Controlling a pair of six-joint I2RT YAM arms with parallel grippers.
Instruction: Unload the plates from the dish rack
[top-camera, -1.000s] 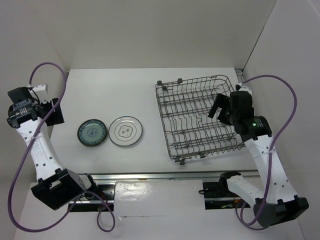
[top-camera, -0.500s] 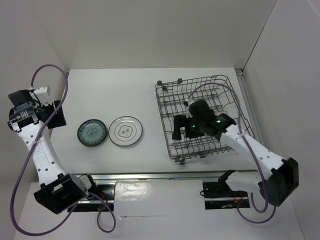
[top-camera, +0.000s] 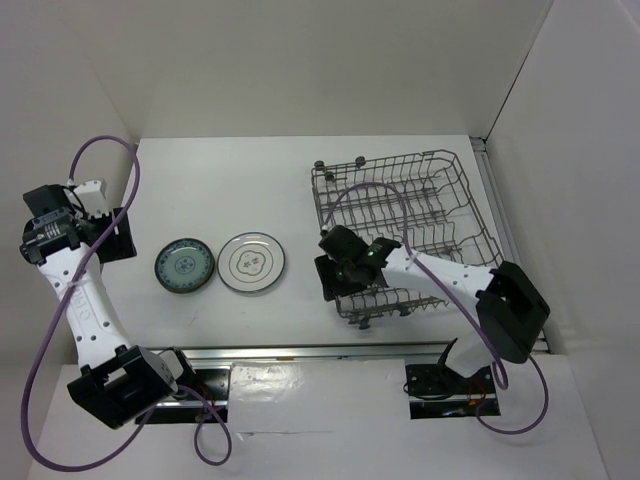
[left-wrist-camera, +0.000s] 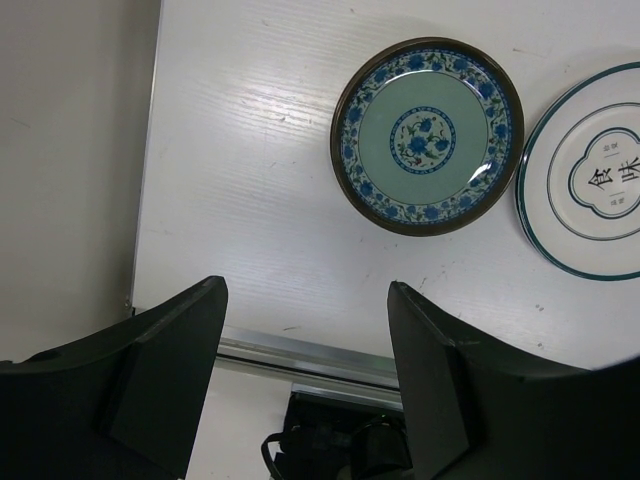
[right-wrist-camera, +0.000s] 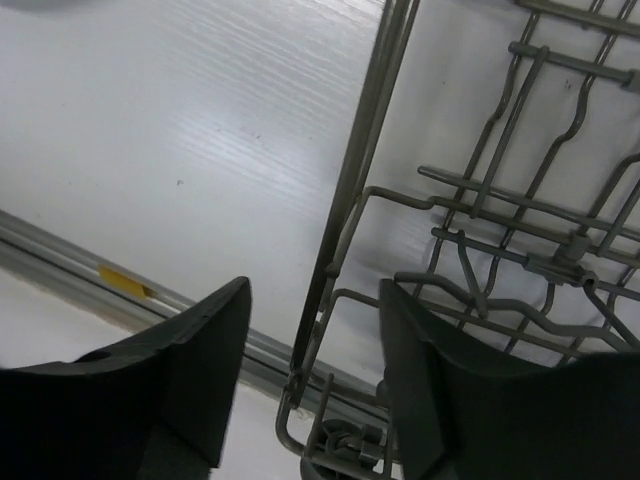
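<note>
**Rack wall blocks the right gripper; open table to the left**

The dish rack fills the right half of the table, with its tines upright. Its left rim wire runs between the spread fingers of the right gripper, seemingly without touching them. A bare strip separates the rack from the white plate. The teal plate lies just left of that. The far-left tabletop is open.

A white tabletop with a faint streaked grain stands in a plain white enclosure, shut in by a back wall and a side wall to the left and right. A silver metal rail runs along its near edge. The light is soft and even, leaving only weak shadows.
</note>
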